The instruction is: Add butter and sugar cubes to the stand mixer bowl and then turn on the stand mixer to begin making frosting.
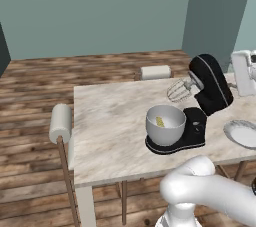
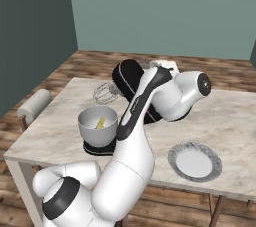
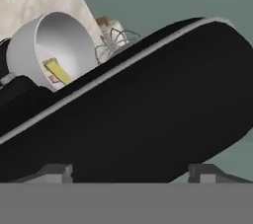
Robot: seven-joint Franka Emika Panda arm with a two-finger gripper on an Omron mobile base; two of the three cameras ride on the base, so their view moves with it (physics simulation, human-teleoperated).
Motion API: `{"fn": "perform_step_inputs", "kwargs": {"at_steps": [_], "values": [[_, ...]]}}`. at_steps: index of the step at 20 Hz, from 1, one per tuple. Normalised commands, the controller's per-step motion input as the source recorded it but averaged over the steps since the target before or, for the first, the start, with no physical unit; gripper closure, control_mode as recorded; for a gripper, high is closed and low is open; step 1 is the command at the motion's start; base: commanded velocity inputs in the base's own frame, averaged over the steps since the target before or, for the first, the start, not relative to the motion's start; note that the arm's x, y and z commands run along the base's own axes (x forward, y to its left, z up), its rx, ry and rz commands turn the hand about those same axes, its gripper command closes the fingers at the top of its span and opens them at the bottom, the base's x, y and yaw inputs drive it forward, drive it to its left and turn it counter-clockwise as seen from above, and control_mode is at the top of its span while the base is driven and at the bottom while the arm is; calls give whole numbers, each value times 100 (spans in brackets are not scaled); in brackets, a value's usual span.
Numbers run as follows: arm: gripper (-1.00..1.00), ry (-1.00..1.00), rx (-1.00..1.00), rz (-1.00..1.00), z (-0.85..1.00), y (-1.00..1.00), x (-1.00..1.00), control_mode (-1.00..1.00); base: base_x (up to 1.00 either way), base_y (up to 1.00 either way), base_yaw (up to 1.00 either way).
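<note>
Butter (image 3: 58, 70) in bowl (image 3: 37, 45), my gripper (image 3: 128, 171) spread wide w/ nothing held, beside mixer (image 3: 148, 104) head; next prob lower head/switch on.

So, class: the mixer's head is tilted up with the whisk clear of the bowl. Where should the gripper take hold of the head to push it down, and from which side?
Grip the rounded black head of the stand mixer across its width, near the raised whisk end, coming from above. Its smooth domed top narrows there, so the open gripper, already close against the head, can likely straddle it. Keep clear of the stand mixer bowl holding the butter.
</note>
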Motion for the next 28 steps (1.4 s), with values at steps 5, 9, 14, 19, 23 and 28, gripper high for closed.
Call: {"fn": "perform_step_inputs", "kwargs": {"at_steps": [5,9,14,19,23,28], "values": [[-100,4,-11,10,-18,87,25,-100,0,0,0],[-100,5,-6,11,-41,58,19,-100,0,0,0],[-100,1,0,13,-58,17,10,-100,0,0,0],[-100,0,0,14,-74,7,11,-100,0,0,0],[-100,0,0,14,-76,1,11,-100,0,0,0],[-100,0,0,14,-66,0,2,-100,0,0,0]]}}
